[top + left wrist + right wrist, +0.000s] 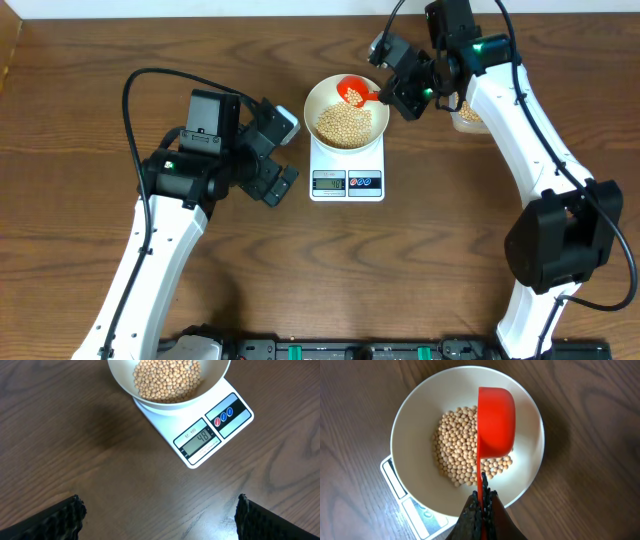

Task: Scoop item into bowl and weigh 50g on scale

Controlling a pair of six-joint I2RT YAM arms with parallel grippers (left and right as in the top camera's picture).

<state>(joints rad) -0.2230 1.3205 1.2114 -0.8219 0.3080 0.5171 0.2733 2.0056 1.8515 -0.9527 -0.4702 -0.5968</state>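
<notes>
Most of target weight is in: scale (197, 440) display reads 48, so small top-up likely left. Bowl (415, 425) sits on scale, beans (457, 455) heaped inside. Right gripper (482, 505) pinches red scoop (495, 415) handle, scoop tilted over bowl's 12 o'clock side. Left gripper (160, 515) spread wide, empty, at scale's 9 o'clock. Tub (466, 118) at bowl's 3 o'clock, half hidden.

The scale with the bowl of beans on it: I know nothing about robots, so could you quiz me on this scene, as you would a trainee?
1. True or false: the white bowl sits on the scale.
2. What holds the red scoop? A a person; B the right hand; C nothing.
3. Fill in: with the beans in the bowl, the display reads ___.
Key: 1 true; 2 B; 3 48.
</notes>
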